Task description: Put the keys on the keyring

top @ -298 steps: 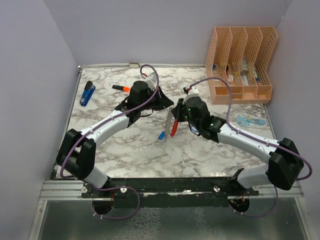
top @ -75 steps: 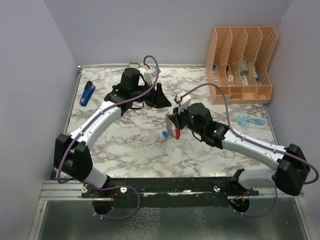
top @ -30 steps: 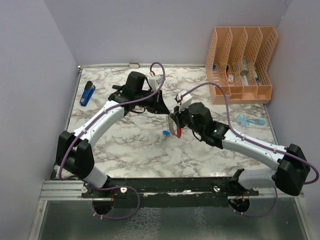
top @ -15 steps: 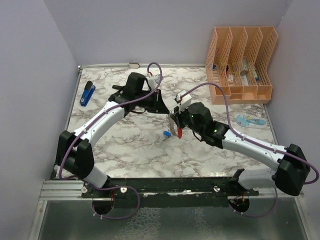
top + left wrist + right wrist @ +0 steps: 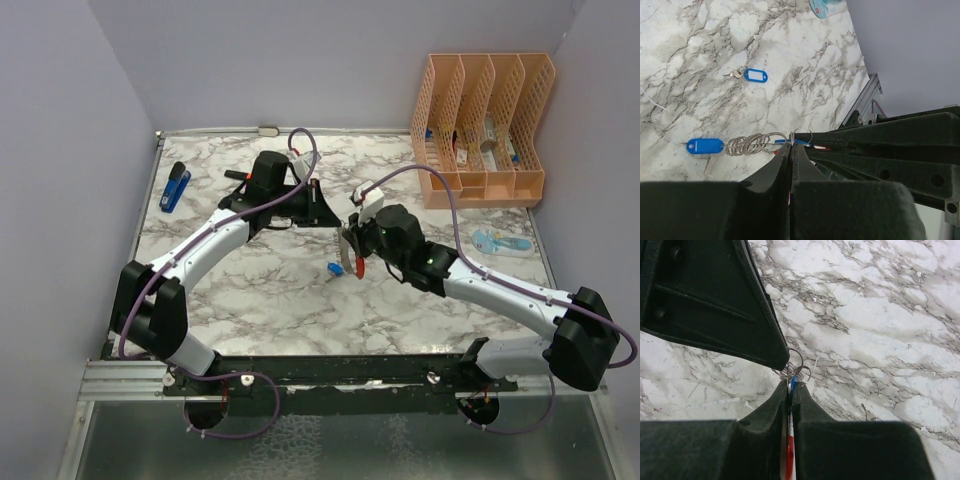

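One keyring (image 5: 790, 446) in right end effector (image 5: 791, 383)

The two arms reach in over the marbled table (image 5: 250, 290) and their hands meet near its middle, the left hand (image 5: 322, 208) tip to tip with the right hand (image 5: 348, 243). The red loop of the keyring (image 5: 357, 265) pokes out under the right hand, with a small blue key (image 5: 332, 268) just to its left. A dark-blue stapler (image 5: 176, 187) lies far left, an orange file rack (image 5: 480, 130) stands far right, and a pale-blue flat item (image 5: 500, 242) lies nearer than the rack.
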{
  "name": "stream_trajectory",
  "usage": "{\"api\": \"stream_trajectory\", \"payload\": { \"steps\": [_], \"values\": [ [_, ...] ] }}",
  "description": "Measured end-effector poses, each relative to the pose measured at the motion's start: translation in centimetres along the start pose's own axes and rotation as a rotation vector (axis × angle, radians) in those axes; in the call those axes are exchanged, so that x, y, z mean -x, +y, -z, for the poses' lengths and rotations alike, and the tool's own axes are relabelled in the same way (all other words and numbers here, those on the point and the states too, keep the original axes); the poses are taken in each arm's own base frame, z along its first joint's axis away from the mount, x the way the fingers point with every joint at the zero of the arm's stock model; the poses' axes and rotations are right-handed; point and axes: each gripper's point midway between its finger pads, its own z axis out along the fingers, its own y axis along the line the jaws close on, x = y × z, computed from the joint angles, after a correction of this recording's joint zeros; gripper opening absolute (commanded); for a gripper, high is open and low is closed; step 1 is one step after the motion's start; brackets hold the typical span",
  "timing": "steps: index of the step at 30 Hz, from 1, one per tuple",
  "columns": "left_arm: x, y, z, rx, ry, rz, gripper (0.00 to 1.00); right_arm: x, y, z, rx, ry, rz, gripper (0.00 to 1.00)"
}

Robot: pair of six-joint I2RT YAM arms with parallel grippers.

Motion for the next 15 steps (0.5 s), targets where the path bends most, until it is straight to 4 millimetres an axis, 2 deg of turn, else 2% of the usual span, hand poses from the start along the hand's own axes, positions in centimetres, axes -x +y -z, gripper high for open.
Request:
{"api": "stream_trajectory", "payload": {
  "steps": [15],
  "values": [
    [-0.14, -0.27, -0.45, -0.007, -0.074, 0.015, 0.00, -0.39, -0.02, -0.45, -0.001, -0.017, -0.005, 0.01]
  ]
}}
